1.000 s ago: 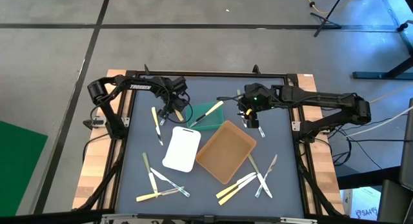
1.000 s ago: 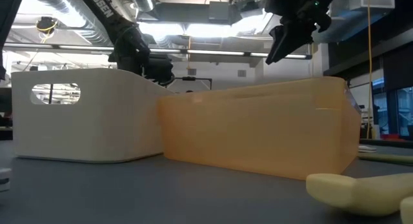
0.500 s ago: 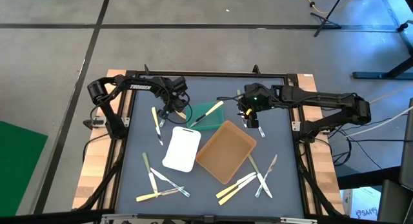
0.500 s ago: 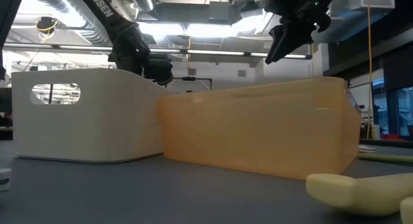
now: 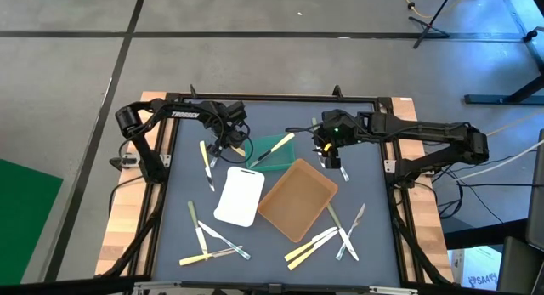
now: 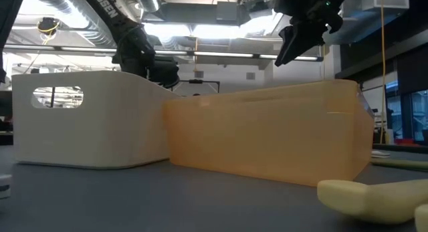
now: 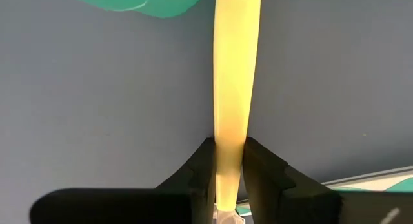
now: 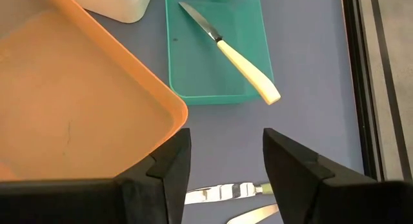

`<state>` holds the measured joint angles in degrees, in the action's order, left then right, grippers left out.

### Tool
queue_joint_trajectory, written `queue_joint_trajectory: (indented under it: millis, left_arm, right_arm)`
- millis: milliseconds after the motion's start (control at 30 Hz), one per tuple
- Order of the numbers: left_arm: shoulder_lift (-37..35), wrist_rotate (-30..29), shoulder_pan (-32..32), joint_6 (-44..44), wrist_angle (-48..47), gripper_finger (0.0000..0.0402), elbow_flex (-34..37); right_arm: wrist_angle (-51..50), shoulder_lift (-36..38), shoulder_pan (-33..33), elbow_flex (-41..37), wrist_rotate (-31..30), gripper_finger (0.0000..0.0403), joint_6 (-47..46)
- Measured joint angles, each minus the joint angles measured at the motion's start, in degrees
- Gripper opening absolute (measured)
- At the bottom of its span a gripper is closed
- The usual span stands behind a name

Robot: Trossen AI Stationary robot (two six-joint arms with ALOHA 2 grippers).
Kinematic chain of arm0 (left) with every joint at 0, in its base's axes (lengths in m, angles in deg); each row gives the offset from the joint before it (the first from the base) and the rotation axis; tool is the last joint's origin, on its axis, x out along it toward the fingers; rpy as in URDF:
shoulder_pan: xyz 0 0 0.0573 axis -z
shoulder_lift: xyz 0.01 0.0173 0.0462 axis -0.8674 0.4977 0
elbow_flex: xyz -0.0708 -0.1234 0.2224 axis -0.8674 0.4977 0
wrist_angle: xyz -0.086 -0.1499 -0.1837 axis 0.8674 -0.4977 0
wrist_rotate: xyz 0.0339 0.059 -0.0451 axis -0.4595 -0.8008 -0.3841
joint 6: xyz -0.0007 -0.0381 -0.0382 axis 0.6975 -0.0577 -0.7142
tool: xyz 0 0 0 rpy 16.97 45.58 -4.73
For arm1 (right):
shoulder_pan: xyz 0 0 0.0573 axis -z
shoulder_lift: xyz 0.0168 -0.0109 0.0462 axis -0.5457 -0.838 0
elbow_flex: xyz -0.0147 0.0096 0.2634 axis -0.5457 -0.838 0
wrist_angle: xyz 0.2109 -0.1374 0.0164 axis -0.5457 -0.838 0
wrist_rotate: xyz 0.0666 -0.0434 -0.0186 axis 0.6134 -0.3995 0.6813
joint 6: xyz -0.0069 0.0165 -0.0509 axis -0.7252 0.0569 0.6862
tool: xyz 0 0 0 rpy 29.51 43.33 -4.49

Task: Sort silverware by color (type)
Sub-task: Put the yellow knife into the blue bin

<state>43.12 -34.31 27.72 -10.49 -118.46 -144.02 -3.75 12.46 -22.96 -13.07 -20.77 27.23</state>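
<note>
A pale cream-yellow utensil (image 7: 235,69) lies on the dark mat just left of the green tray (image 5: 270,152). My left gripper (image 5: 231,145) points down over it and is shut on its handle. A cream-handled knife (image 8: 240,62) lies in the green tray, its handle end poking over the rim. My right gripper (image 8: 226,161) hangs open above the mat to the right of the green tray, touching nothing. In the low view the left gripper (image 6: 157,66) is partly hidden behind the white tray (image 6: 87,118). My left gripper pinches the yellow utensil's handle (image 7: 230,161) between its two fingers (image 7: 199,175), one on each long edge. The fingers come from above, pointing down, and lie across the utensil. As far as the wrist view shows, the utensil lies flat along the mat.
The white tray (image 5: 240,195) and brown tray sit mid-table, side by side. Loose utensils lie at the left (image 5: 206,163), near left (image 5: 212,241) and near right (image 5: 327,238). Two more (image 8: 222,193) lie below my right gripper. The table frame (image 5: 387,159) borders the mat.
</note>
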Motion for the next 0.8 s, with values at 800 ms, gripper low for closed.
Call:
queue_joint_trajectory:
  millis: [800]
  left_arm:
    - [0.24,-2.91,1.17,-8.32,-13.28,0.0051,-8.21]
  right_arm:
    - [-0.02,0.00,0.00,0.00,0.00,0.0179,0.00]
